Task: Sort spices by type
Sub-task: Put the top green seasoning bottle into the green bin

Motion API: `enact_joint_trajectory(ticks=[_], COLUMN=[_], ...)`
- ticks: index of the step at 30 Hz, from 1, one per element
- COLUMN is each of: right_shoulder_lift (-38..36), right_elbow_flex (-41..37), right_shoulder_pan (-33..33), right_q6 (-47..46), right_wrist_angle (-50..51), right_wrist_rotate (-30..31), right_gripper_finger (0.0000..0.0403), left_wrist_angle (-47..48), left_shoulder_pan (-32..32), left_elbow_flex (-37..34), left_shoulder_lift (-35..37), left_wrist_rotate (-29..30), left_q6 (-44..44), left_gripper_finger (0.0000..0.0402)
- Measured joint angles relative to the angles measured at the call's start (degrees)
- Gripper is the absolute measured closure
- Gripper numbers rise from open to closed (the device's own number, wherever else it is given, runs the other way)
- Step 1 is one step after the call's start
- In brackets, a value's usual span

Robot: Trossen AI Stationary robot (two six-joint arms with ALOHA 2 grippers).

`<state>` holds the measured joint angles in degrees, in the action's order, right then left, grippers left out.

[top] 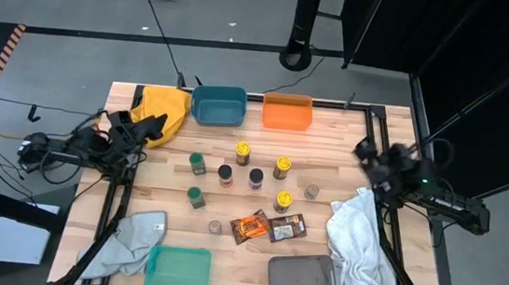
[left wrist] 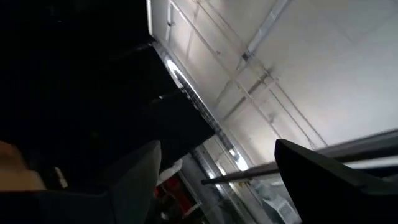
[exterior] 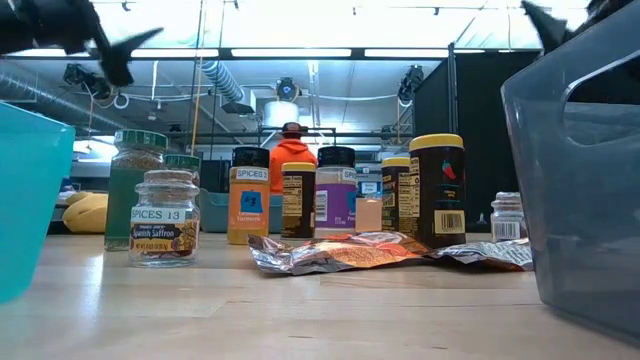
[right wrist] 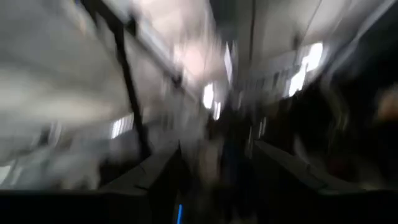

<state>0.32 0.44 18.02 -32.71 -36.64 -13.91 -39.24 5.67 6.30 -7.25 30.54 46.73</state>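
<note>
The spice jars stand in a loose group mid-table: yellow lids (top: 243,149) (top: 282,167) (top: 284,200), green lids (top: 196,161) (top: 196,196), dark lids (top: 225,172) (top: 256,176), clear-grey lids (top: 311,192) (top: 215,227). An orange packet (top: 249,226) and a brown packet (top: 288,226) lie flat near them. My left gripper (top: 146,132) hovers open over the table's left edge, raised and tipped upward, its fingers (left wrist: 134,180) apart. My right gripper (top: 364,151) is raised at the right edge, open, and also holds nothing.
A blue bin (top: 219,104) and an orange bin (top: 287,112) sit at the far edge, a teal bin (top: 178,269) and a grey bin (top: 302,280) at the near edge. A yellow cloth (top: 164,110), a grey cloth (top: 128,238) and a white cloth (top: 361,246) lie at the sides.
</note>
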Motion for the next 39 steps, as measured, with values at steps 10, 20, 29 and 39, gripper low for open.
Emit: enact_joint_trajectory(ticks=[10,20,29,39], right_shoulder_lift=[0.0,5.7,7.3,7.6], right_elbow_flex=[15.0,41.1,41.9,39.3], right_shoulder_pan=[0.1,0.1,0.1,0.1], right_q6=[24.0,36.9,36.9,35.6], right_wrist_angle=[2.9,53.6,61.0,62.4], right_wrist_rotate=[14.8,25.1,25.0,25.0], right_gripper_finger=[0.0196,0.0196,0.0196,0.0196], left_wrist_angle=[25.9,91.9,101.5,95.5], left_shoulder_pan=[0.0,0.0,0.0,0.0], left_elbow_flex=[32.8,65.2,61.1,49.0], left_shoulder_lift=[-20.7,-42.0,-52.4,-53.6], left_wrist_rotate=[-11.2,-6.2,-7.0,-4.8], left_q6=[-16.7,-12.3,-18.3,-20.1], left_gripper_finger=[0.0080,0.0080,0.0080,0.0080])
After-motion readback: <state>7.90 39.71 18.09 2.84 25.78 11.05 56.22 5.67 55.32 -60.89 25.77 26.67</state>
